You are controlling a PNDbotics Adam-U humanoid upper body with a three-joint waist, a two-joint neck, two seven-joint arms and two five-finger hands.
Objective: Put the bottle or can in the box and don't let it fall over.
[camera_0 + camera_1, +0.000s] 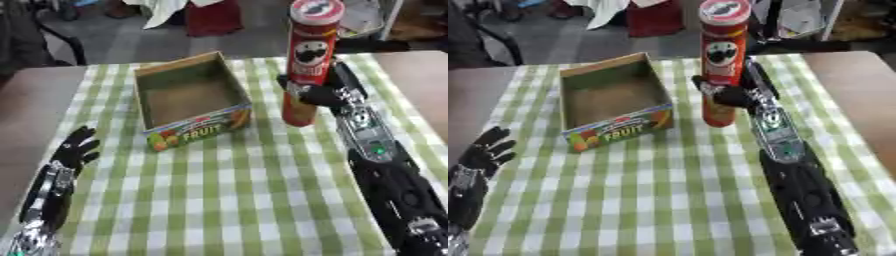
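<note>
A tall red crisp can (308, 55) with a red lid is held upright above the green checked cloth, just right of the box. My right hand (317, 91) is curled round its lower half, thumb on the near side. The open cardboard box (189, 98), printed FRUIT on its front, sits left of the can with nothing inside. My left hand (75, 149) hovers open near the left edge of the cloth, fingers up, far from the box and can.
The green and white checked cloth (236, 195) covers the middle of a brown table (26, 110). Chairs and clutter stand beyond the far edge. My right forearm (389, 175) lies across the right side of the cloth.
</note>
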